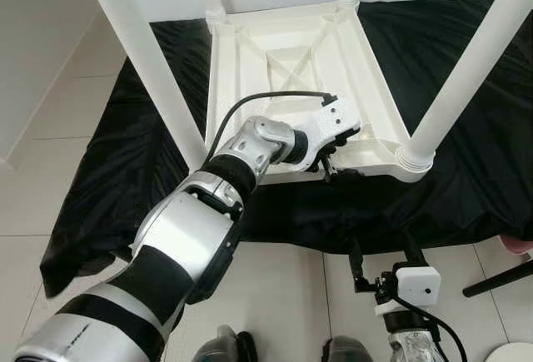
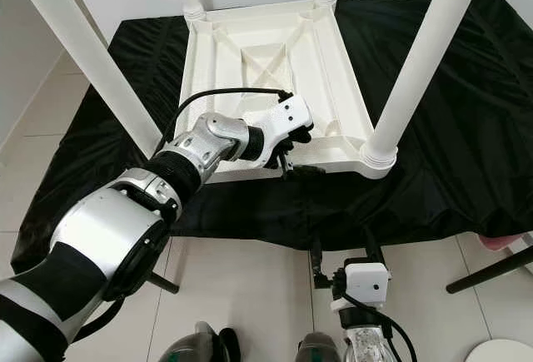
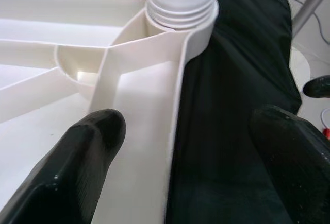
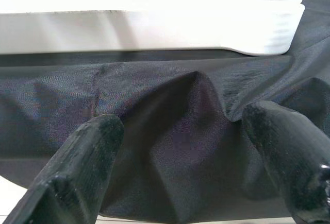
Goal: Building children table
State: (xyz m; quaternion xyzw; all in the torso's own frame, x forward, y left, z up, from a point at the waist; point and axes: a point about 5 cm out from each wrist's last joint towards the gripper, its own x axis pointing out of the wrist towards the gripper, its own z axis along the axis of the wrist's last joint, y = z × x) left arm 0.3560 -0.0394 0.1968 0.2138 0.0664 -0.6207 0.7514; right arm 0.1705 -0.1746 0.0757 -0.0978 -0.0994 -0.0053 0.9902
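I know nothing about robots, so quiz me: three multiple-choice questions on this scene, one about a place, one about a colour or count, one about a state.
1. Where is the left gripper?
A. at the tabletop's near rim
B. on the floor
C. gripping a leg

2. What colour is the cloth under the tabletop?
A. red
B. black
C. white

3. How does the tabletop lie?
A. upright
B. on its side
C. upside down

Answers: 1 A, its fingers straddle the near rim; 2 B, dark fabric surrounds it; 3 C, ribs show and the legs point up.
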